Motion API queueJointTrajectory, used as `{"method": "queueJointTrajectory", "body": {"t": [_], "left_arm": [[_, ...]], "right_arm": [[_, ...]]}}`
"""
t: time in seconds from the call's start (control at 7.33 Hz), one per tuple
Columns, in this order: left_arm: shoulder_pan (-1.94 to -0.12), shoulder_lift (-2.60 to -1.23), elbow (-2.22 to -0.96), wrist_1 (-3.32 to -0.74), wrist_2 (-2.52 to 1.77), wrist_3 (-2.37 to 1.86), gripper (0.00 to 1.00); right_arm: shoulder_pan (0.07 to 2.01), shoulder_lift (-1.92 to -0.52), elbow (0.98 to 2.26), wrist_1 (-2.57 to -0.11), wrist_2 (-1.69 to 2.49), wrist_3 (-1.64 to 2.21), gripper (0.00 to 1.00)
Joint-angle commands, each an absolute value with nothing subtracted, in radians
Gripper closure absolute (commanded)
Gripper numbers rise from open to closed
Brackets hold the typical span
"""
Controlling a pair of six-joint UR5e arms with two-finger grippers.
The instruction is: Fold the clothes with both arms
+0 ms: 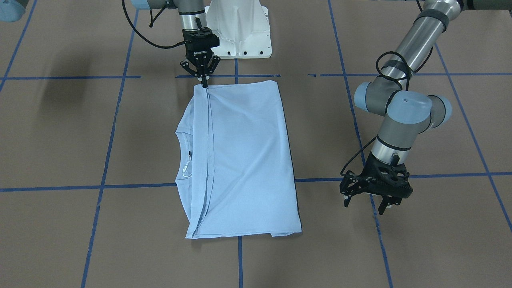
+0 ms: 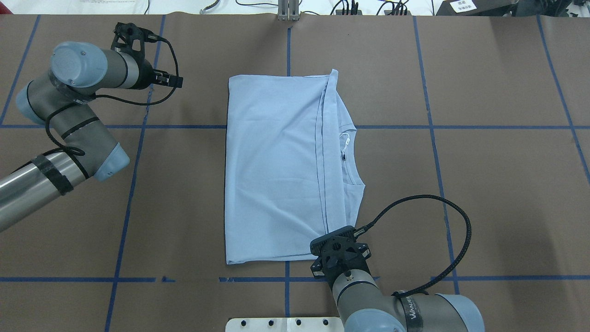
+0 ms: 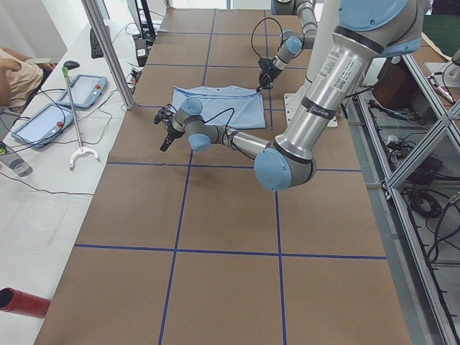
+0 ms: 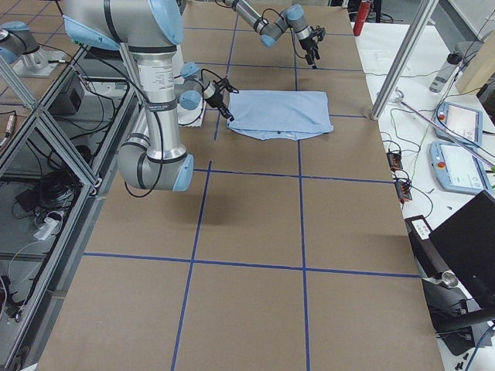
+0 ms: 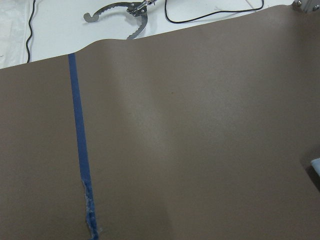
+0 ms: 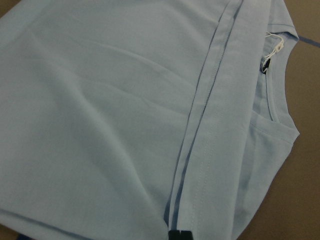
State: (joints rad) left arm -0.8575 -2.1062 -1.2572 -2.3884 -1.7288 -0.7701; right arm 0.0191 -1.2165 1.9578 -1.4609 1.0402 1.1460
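The light blue T-shirt (image 1: 244, 160) lies flat and folded on the brown table, with its hem edge laid over towards the collar (image 2: 352, 157) and the white tag showing; the chest print is hidden. My right gripper (image 1: 205, 83) is shut on the folded hem corner at the shirt's edge nearest the robot base. It also shows in the overhead view (image 2: 338, 230), and its black tips show in the right wrist view (image 6: 180, 235). My left gripper (image 1: 366, 204) is open and empty, above the bare table well to the side of the shirt, and shows in the overhead view (image 2: 167, 79).
The white pedestal base (image 1: 240, 28) stands just behind the shirt. Blue tape lines (image 1: 120, 186) grid the table. A metal grabber tool (image 5: 120, 10) lies beyond the far table edge, next to tablets (image 3: 83, 90) and an upright aluminium post (image 3: 108, 50).
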Motion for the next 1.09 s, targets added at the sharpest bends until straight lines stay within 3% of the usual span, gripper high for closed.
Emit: {"method": "queueJointTrajectory", "body": {"t": [0.0,0.55,0.95], "left_arm": [[-0.857,-2.106,-1.258,-2.388,-1.729,-0.770,0.00],[-0.856,-2.106,-1.264,-2.388,-1.729,-0.770,0.00],[-0.856,-2.105,-1.270,-2.387,-1.729,-0.772,0.00]], "right_arm": [[0.029,-1.213,1.976,-1.459,1.040,1.157,1.00],[0.049,-1.351,2.087,-1.463,1.057,1.346,1.00],[0.012,-1.404,2.089,-1.463,1.063,1.582,1.00]]}}
